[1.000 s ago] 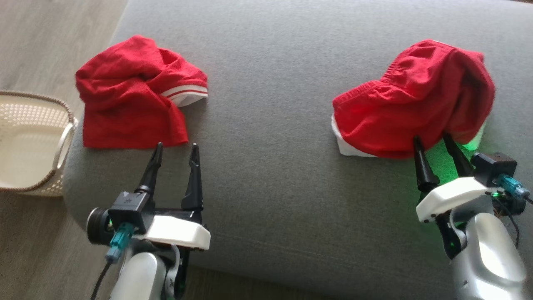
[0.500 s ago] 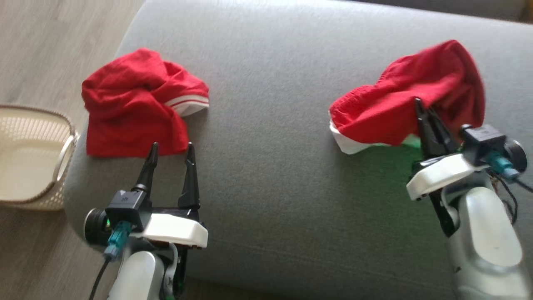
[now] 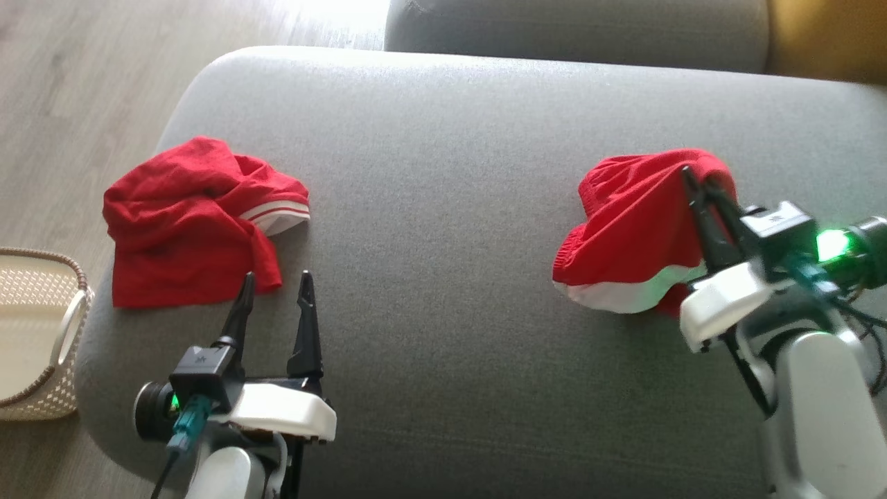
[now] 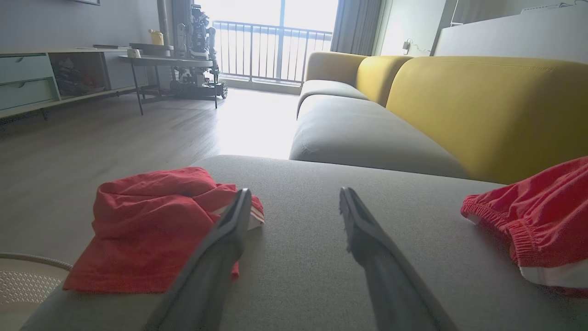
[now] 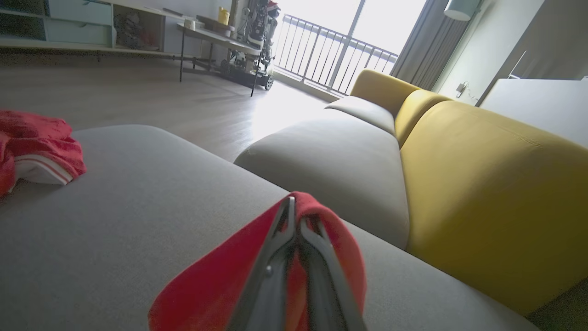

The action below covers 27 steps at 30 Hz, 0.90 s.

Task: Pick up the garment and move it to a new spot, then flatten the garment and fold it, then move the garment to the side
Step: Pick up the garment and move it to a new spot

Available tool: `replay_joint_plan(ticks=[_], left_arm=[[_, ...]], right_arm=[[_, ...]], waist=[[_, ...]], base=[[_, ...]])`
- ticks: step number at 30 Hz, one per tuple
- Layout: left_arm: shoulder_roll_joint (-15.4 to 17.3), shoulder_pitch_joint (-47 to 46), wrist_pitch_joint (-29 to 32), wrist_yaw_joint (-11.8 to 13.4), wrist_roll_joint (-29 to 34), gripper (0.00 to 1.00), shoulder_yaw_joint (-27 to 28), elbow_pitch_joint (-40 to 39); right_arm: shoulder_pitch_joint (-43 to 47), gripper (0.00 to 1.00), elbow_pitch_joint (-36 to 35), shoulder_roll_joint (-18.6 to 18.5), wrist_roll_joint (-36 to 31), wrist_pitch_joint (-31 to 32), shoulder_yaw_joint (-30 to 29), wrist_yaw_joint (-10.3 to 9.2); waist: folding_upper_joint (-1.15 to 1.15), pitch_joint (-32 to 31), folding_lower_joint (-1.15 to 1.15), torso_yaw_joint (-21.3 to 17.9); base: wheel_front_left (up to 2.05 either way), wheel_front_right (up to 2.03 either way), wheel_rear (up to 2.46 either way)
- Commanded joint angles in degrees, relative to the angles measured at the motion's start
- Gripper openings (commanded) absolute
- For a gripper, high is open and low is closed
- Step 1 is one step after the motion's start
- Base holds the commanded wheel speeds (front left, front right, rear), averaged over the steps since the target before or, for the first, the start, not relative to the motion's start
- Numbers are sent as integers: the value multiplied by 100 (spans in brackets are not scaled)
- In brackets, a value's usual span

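Two red garments with white trim lie on the grey sofa seat (image 3: 443, 208). My right gripper (image 3: 693, 181) is shut on the right garment (image 3: 634, 229), lifting a fold so the cloth drapes down from the fingertips; the right wrist view shows the closed fingers (image 5: 294, 225) wrapped in red cloth (image 5: 216, 285). The other red garment (image 3: 187, 222) sits crumpled at the left, also seen as garment (image 4: 151, 225) in the left wrist view. My left gripper (image 3: 276, 284) stands open just in front of it, nothing between its fingers (image 4: 229, 230).
A cream woven basket (image 3: 34, 326) stands on the wooden floor (image 3: 83, 83) at the sofa's left edge. A yellow backrest (image 5: 487, 184) runs along the far right. A second grey seat (image 3: 575, 28) lies behind. A side table (image 4: 170, 64) stands across the room.
My right gripper shut on the right garment's front edge and raised it, pulling the cloth up and back. The head camera tilted up. The left gripper stayed open and still.
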Motion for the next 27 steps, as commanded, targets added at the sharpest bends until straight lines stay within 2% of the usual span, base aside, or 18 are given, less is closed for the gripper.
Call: replay_joint_plan(ticks=[1,5,6,7,9,11,15,18,22,27], left_arm=[[15,-207,-30,-35,-7,100,169,-205],[15,-301,-30,-45,-36,100,115,-224],[15,-316,-30,-40,-48,100,100,-219],[15,-337,-30,-32,-65,100,91,-211],[15,-387,-30,-6,-94,100,92,-193],[15,-437,-30,6,-112,100,91,-182],[15,-525,-30,23,-114,100,60,-149],[15,-538,-30,42,-112,100,78,-130],[15,-507,-30,36,-103,100,98,-112],[15,-492,-30,29,-77,100,166,-132]], right_arm=[[-242,0,-113,-47,-43,92,220,-1],[-629,0,592,-350,-56,169,557,-1],[-782,9,839,-403,-22,110,627,-1],[-949,35,1107,-476,-29,30,708,-1],[-1287,62,1685,-578,-32,-184,838,-1],[-1614,100,2286,-658,-107,-390,876,-1],[-2113,100,3402,-655,-301,-555,772,-1],[-2333,100,3958,-593,-299,-651,778,-1],[-2405,100,4311,-538,-262,-933,667,-1],[-2278,100,4334,-406,-23,-1221,558,-1]], waist=[[0,74,0,32],[0,258,0,105],[0,313,0,116],[0,372,0,127],[0,462,0,157],[0,540,0,187],[0,620,0,219],[0,594,0,148],[0,490,0,-50],[0,364,0,-306]], base=[[0,0,0],[0,0,0],[0,0,0],[0,0,0],[0,0,0],[0,0,0],[0,0,0],[0,0,0],[0,0,0],[0,0,0]])
